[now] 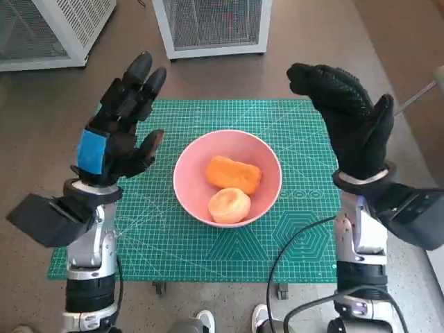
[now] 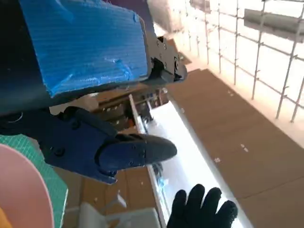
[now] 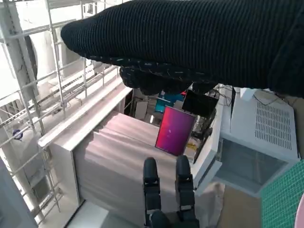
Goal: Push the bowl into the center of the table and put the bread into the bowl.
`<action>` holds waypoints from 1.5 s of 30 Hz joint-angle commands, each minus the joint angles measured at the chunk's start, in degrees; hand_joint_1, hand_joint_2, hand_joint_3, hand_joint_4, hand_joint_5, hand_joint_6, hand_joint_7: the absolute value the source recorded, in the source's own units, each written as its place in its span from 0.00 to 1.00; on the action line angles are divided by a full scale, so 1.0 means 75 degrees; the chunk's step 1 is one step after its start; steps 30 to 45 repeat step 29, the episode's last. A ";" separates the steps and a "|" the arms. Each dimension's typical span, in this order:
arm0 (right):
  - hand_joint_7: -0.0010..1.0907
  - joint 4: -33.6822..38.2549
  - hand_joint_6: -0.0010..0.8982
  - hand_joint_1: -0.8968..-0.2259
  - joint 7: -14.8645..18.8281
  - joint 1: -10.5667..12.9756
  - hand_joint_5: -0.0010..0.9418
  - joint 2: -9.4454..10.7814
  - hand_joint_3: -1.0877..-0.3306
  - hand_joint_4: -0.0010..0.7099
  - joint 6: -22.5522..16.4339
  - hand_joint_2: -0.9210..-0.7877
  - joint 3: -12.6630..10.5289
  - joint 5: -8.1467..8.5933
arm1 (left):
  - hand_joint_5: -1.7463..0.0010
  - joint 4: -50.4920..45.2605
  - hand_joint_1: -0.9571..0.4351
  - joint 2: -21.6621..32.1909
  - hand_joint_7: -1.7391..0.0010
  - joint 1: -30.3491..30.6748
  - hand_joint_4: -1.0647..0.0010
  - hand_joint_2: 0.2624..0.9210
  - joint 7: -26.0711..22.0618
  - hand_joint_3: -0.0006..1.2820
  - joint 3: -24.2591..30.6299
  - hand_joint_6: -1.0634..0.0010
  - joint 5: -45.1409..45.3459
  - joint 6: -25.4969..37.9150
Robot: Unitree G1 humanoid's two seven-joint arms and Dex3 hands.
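Bowl [image 1: 227,178] at the middle of the green mat [image 1: 291,132] on the desk, holding the oblong bread [image 1: 234,173] and, nearer the robot, a round roll [image 1: 229,205]. The bread's long axis runs slantwise across the bowl. Left hand [image 1: 123,125] and right hand [image 1: 347,118] are raised on either side of the bowl, fingers spread, holding nothing, about equally near. The task appears complete.
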 commanded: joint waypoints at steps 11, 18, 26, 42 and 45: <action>0.43 0.0152 0.00 0.36 -0.0002 -0.0007 0.00 0.0015 0.40 0.27 0.0041 0.00 -0.0001 -0.0012 | 0.99 0.0159 0.20 -0.0009 0.97 -0.0006 0.70 1.00 0.0118 0.43 -0.0121 0.67 0.0137 -0.0374; 0.43 0.0309 0.00 0.38 -0.0045 -0.0082 0.00 -0.0015 0.38 0.27 -0.0015 0.00 0.0001 -0.0140 | 1.00 0.0378 0.20 0.0211 0.97 -0.0241 0.70 1.00 -0.0107 0.42 -0.0119 0.68 0.0080 -0.0268; 0.43 0.0482 0.00 0.40 -0.0150 -0.0206 0.00 0.0017 0.37 0.27 -0.0046 0.00 0.0038 -0.0239 | 1.00 0.0628 0.20 0.0426 0.97 -0.0458 0.70 1.00 -0.0347 0.41 -0.0060 0.68 -0.0045 -0.0293; 0.42 0.0533 0.00 0.40 -0.0189 -0.0250 0.00 0.0031 0.37 0.27 -0.0044 0.00 0.0054 -0.0272 | 1.00 0.0715 0.19 0.0481 0.98 -0.0535 0.70 1.00 -0.0412 0.40 -0.0048 0.69 -0.0078 -0.0308; 0.42 0.0533 0.00 0.40 -0.0189 -0.0250 0.00 0.0031 0.37 0.27 -0.0044 0.00 0.0054 -0.0272 | 1.00 0.0715 0.19 0.0481 0.98 -0.0535 0.70 1.00 -0.0412 0.40 -0.0048 0.69 -0.0078 -0.0308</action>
